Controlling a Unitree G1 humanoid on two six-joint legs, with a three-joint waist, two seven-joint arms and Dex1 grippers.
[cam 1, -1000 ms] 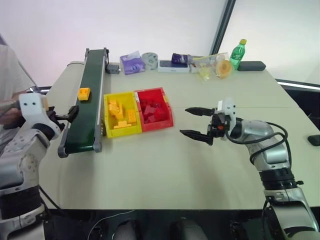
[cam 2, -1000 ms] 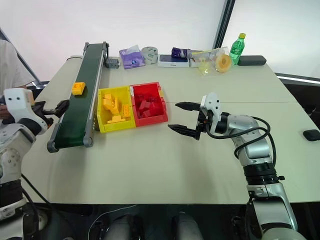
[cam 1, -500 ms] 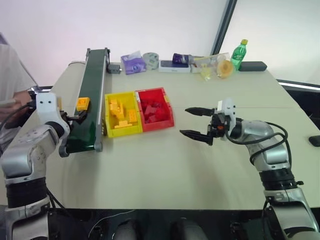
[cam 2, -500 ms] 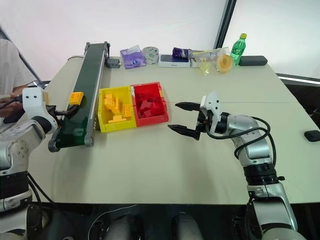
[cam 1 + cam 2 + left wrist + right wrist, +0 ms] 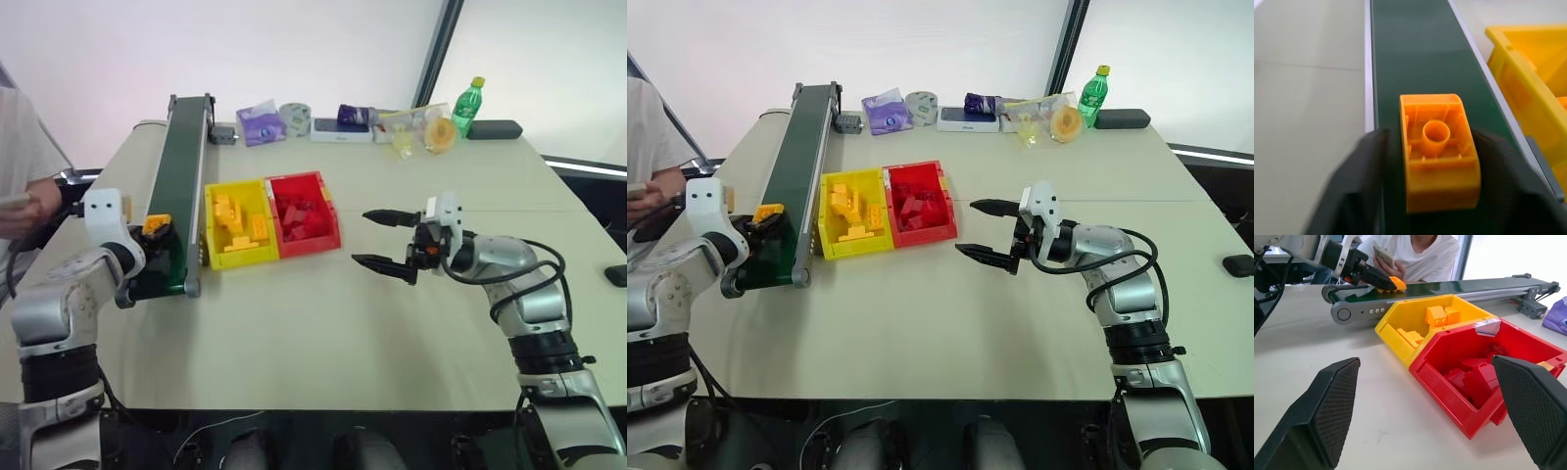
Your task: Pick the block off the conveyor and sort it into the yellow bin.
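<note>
The block (image 5: 1440,152), a small orange-yellow brick, lies on the dark green conveyor (image 5: 182,157) close to its near rounded end. My left gripper (image 5: 155,231) is closing on the block, one black finger on each side of it. The block (image 5: 157,223) rests low on the belt. The yellow bin (image 5: 241,260) stands just right of the conveyor, holds several yellow bricks and is joined to the red bin (image 5: 312,243). My right gripper (image 5: 362,237) hovers open over the table right of the bins, pointing at them, nothing between its fingers (image 5: 1334,406).
A person (image 5: 18,166) sits beyond the table's left edge, close to my left arm. Along the far edge lie a purple bag (image 5: 260,123), small packets and a green bottle (image 5: 466,106). Bare tabletop (image 5: 294,323) lies in front of the bins.
The block rode down the belt toward its near end. My left gripper came in over the belt and began to close on the block. The right arm kept still.
</note>
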